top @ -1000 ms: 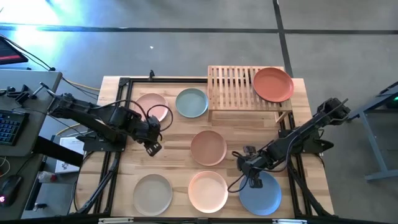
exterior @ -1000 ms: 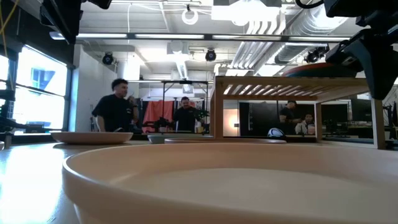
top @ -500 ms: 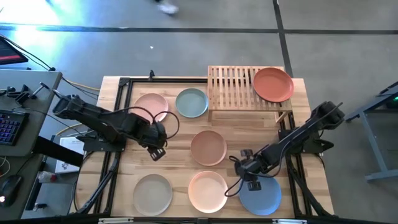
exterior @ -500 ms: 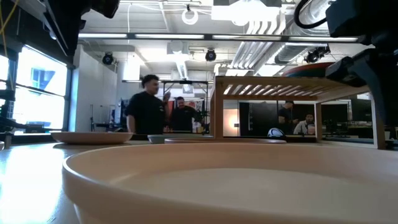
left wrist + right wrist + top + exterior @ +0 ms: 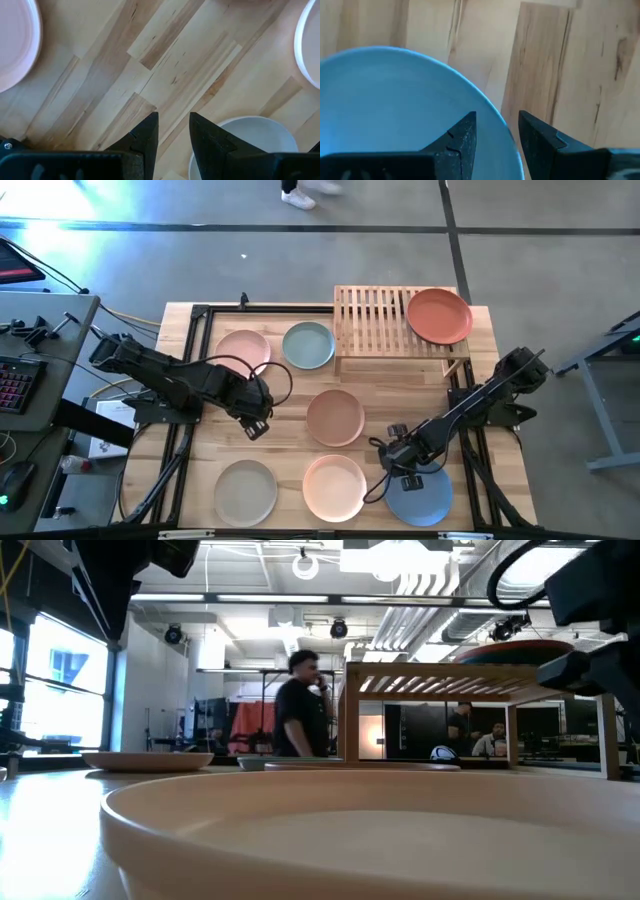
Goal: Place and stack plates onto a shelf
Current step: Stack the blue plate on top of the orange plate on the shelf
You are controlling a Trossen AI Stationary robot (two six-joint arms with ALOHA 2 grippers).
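Both arms have shifted since the earlier frames; we judge pick-up of the next plate to be the step in hand.

Since a second ago the right pincer (image 5: 402, 471) has come down to the rim of the blue plate (image 5: 418, 492), and the left pincer (image 5: 254, 421) has sunk a little beside the pink plate (image 5: 243, 350); a person behind has walked across. We find both pincers apart and holding nothing. The right wrist view shows its fingers (image 5: 462, 137) straddling the blue plate's rim, so the next move calls for closing on that rim and lifting cleanly. The shelf (image 5: 375, 320) at the far right corner holds only the rust red plate (image 5: 439, 315). Grey-blue plate (image 5: 307, 345), tan plate (image 5: 335, 417), beige-grey plate (image 5: 245, 491) and peach plate (image 5: 334, 487) remain on the surface.
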